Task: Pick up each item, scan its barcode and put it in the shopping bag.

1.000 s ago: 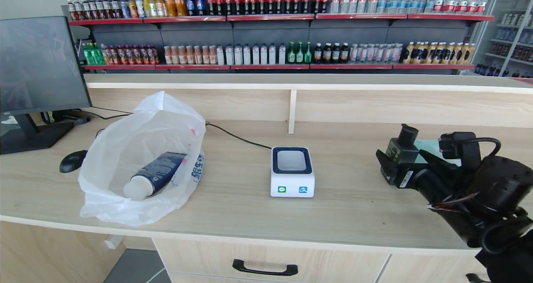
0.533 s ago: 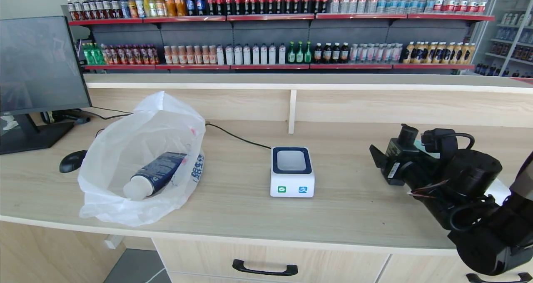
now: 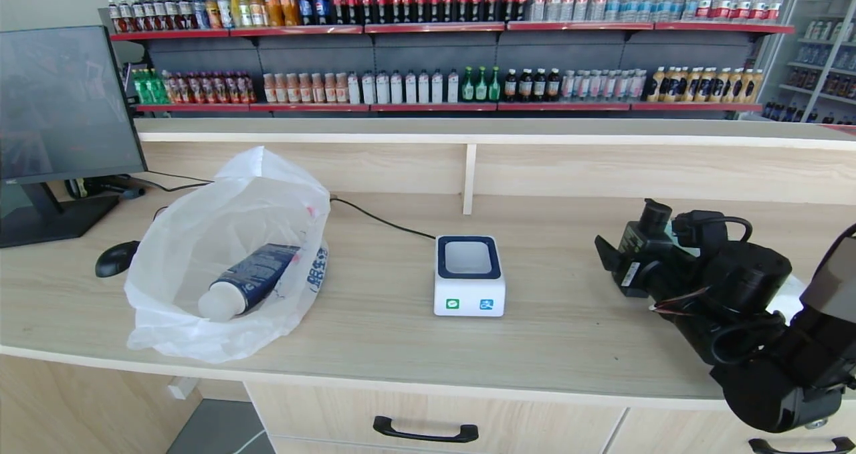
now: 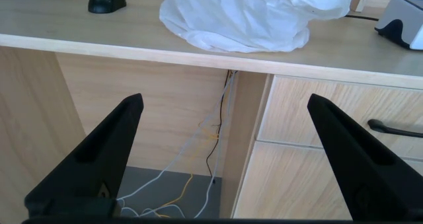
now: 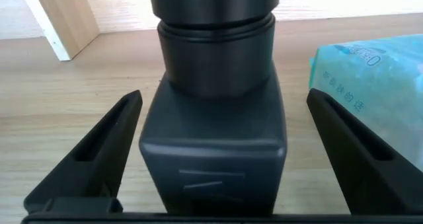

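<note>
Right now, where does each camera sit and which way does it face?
Head view: from the head, forward and down onto the light wooden counter; right arm shows.
Left wrist view: just above counter level, facing the counter's front edge and the cabinet opening below; open left gripper shows.
Right wrist view: above the counter, facing a dark square bottle inside the open right gripper.
Shared: head and left wrist both show the white plastic bag.

The shopping bag [image 3: 221,206] is translucent white, the bottle [image 3: 257,277] navy with white cap, the scanner [image 3: 468,293] white, navy-rimmed.
</note>
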You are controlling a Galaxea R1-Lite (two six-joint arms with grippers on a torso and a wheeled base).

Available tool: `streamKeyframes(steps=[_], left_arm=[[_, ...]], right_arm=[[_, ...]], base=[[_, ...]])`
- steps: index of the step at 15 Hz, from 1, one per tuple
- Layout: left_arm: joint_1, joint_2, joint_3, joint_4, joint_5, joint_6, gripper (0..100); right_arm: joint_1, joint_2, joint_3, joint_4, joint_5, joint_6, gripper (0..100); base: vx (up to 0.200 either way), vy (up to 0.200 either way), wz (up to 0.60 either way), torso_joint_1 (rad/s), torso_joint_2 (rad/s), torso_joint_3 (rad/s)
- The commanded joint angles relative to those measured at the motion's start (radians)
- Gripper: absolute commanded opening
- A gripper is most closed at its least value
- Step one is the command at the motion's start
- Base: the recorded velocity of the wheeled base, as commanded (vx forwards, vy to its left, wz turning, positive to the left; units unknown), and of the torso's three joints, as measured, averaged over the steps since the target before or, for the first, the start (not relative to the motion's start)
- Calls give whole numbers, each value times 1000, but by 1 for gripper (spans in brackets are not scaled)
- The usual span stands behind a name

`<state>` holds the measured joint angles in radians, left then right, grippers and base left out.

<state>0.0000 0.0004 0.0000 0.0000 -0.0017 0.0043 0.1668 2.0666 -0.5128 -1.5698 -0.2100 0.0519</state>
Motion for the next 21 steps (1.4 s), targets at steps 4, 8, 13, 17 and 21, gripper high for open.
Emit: streamKeyframes(steps=[4,8,13,17,21], left_arm=[[0,0,0,0,0,0,100],[0,0,0,0,0,0,100],[0,0,0,0,0,0,100],[0,0,0,0,0,-1,100],[0,0,0,0,0,0,100]], right_arm=[[3,6,0,-1,0,2,0],[-1,0,19,-1,0,22,0],[-3,-29,14,-1,0,23,0],[-1,-108,25,-1,0,28,0],[26,-253,66,-1,4,28,0]], base=[[0,0,0,0,0,0],[0,0,0,0,0,0],[0,0,0,0,0,0],[0,0,0,0,0,0],[0,0,0,0,0,0]])
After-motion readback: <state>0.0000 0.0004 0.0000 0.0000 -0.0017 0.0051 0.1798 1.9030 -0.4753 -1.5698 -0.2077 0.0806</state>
